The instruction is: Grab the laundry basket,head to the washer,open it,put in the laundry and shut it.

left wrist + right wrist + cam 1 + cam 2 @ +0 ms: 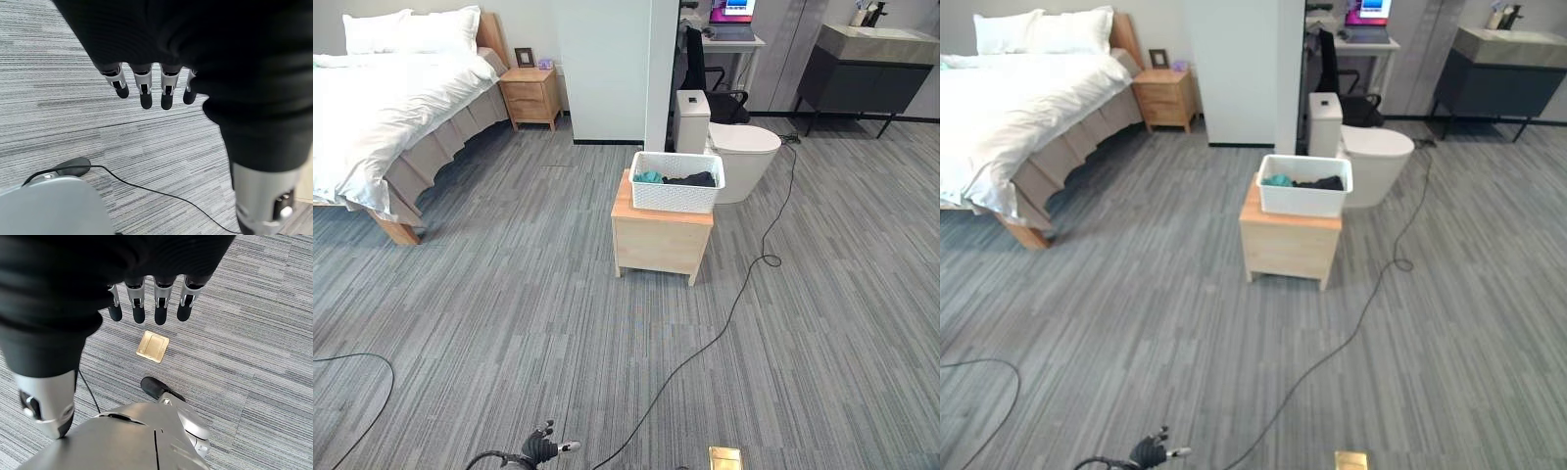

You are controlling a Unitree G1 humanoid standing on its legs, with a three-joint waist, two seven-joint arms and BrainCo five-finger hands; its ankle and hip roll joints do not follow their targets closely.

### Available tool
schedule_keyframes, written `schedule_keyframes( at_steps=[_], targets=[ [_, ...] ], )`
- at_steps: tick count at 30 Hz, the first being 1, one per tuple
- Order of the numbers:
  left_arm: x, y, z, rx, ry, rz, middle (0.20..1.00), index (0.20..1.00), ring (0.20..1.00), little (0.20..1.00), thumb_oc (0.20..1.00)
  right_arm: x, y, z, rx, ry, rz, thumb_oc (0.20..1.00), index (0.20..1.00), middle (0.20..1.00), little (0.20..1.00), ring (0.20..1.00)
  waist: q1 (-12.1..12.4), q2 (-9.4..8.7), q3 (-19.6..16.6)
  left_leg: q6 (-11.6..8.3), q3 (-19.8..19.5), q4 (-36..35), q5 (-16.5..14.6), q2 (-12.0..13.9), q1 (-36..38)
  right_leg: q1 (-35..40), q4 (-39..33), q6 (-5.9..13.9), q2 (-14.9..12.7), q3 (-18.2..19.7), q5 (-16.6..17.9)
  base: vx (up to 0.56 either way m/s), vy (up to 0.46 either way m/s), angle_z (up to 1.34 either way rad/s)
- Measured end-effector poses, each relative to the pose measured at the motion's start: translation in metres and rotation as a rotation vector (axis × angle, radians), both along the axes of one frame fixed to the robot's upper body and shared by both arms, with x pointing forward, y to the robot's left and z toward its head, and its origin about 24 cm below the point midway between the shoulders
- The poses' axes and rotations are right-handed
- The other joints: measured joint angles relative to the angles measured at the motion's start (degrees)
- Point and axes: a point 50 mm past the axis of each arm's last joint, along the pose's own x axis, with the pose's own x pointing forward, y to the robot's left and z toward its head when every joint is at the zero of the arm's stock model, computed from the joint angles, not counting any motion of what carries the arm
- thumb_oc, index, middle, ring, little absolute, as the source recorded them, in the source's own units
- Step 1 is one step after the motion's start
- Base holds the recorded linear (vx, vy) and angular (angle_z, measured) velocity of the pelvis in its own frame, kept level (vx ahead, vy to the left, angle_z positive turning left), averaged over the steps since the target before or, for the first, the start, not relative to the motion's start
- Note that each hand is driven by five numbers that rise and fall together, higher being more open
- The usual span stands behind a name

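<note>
White perforated plastic laundry basket [676, 183] is sitting on a small wooden table [662, 240], far ahead. Left hand [146, 83] and right hand [151, 301] are hanging, fingers straight, empty. Risk: floor cable [724, 313] snagging the walk.

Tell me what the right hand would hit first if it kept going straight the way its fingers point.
The right hand hangs open, fingers pointing down at the grey carpet. Straight on it would probably meet that carpet, close to the brass floor plate; depth is unclear, but nothing lies between.
</note>
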Motion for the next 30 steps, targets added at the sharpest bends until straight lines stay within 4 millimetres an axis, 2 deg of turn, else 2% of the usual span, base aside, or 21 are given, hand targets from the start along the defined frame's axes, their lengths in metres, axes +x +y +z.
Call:
schedule_keyframes(
  at_steps=[30],
  targets=[
    [-0.0009, 0.0062, 0.0004, -0.006, -0.003, 0.074, 1.0, 1.0, 1.0, 1.0, 1.0, -0.0017, -0.0009, 0.0, -0.001, 0.006, -0.003, 1.0, 1.0, 1.0, 1.0, 1.0, 0.01, 0.07, 0.03, 0.03, 0.19, -0.06, -0.04, 0.18, 0.66, 0.41, -0.01, -0.07, 0.06, -0.01, -0.19, 0.0, -0.012, 0.0]
  ],
)
